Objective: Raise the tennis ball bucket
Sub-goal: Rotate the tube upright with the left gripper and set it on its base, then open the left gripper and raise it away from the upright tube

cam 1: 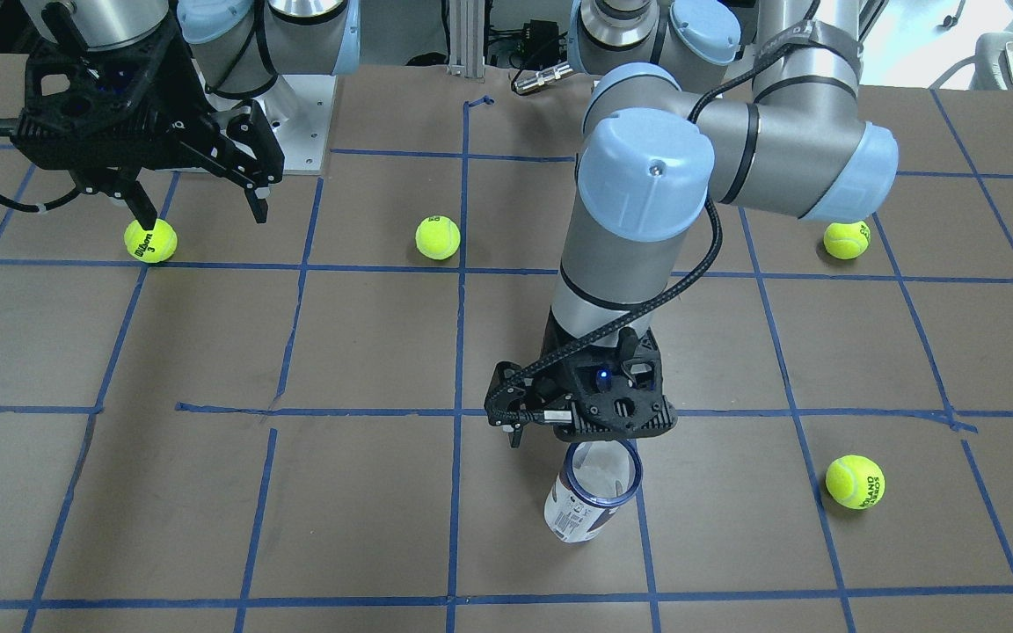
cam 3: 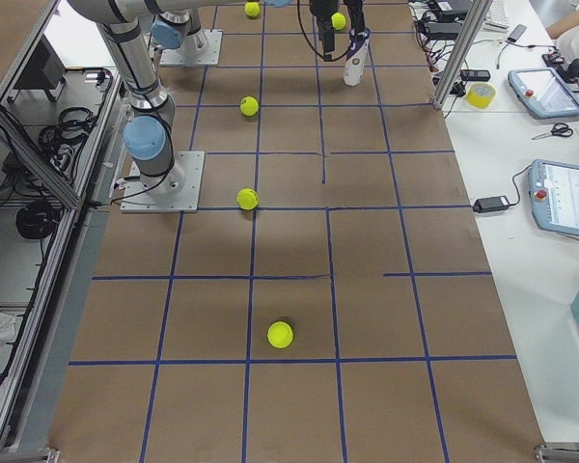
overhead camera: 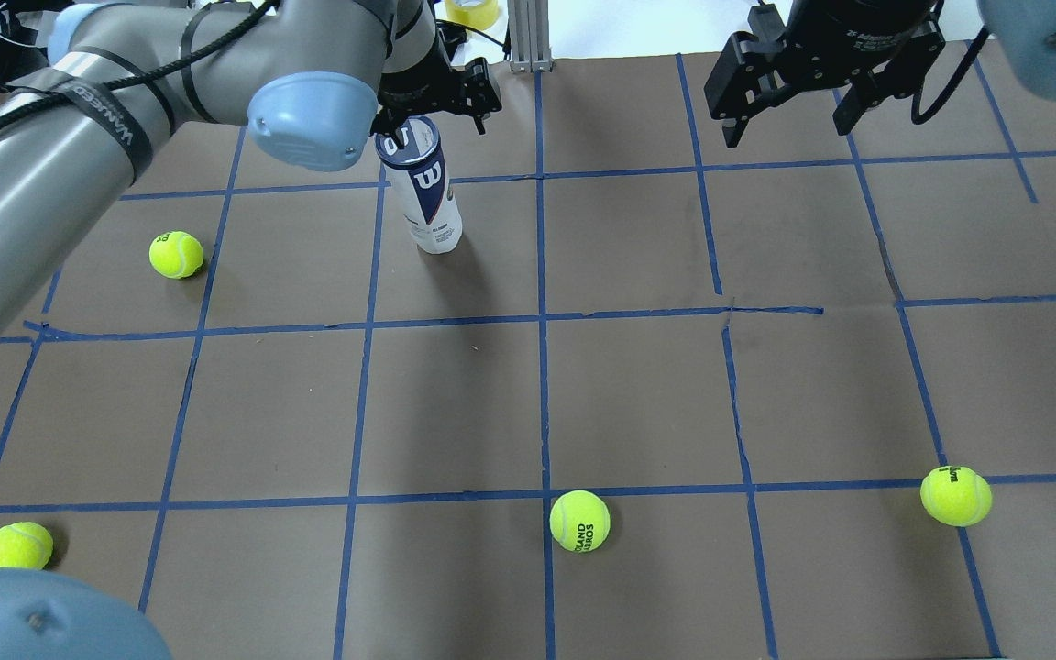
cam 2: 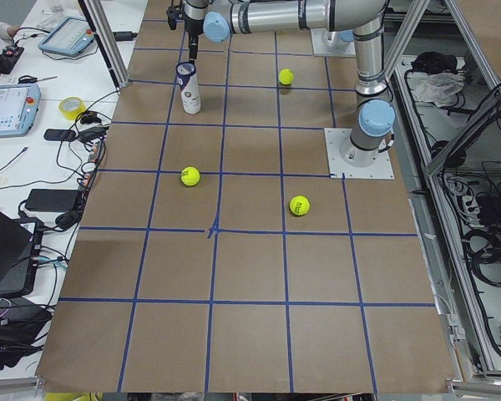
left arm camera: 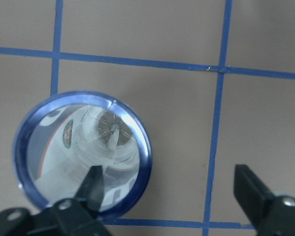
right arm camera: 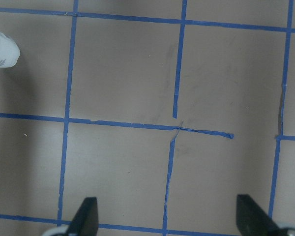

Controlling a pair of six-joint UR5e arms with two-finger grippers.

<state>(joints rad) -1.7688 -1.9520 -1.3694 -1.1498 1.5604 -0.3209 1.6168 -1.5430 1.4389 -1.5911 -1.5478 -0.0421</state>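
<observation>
The tennis ball bucket (cam 1: 590,492) is a white and clear tube with a navy W band at its top. It stands upright on the brown table, open mouth up, and also shows in the overhead view (overhead camera: 425,188). My left gripper (left arm camera: 169,189) is open just above its mouth (left arm camera: 83,152). One finger (left arm camera: 93,187) lies over the inside of the rim; the other (left arm camera: 250,189) is well outside the tube. My right gripper (cam 1: 204,215) is open and empty, hanging above the table far from the tube; it shows in its own view (right arm camera: 169,216).
Several yellow-green tennis balls lie scattered: one (cam 1: 150,240) well behind the right gripper, one (cam 1: 438,237) mid-table, one (cam 1: 847,239) behind the left arm, one (cam 1: 855,481) beside the tube. Blue tape lines grid the table (overhead camera: 638,394).
</observation>
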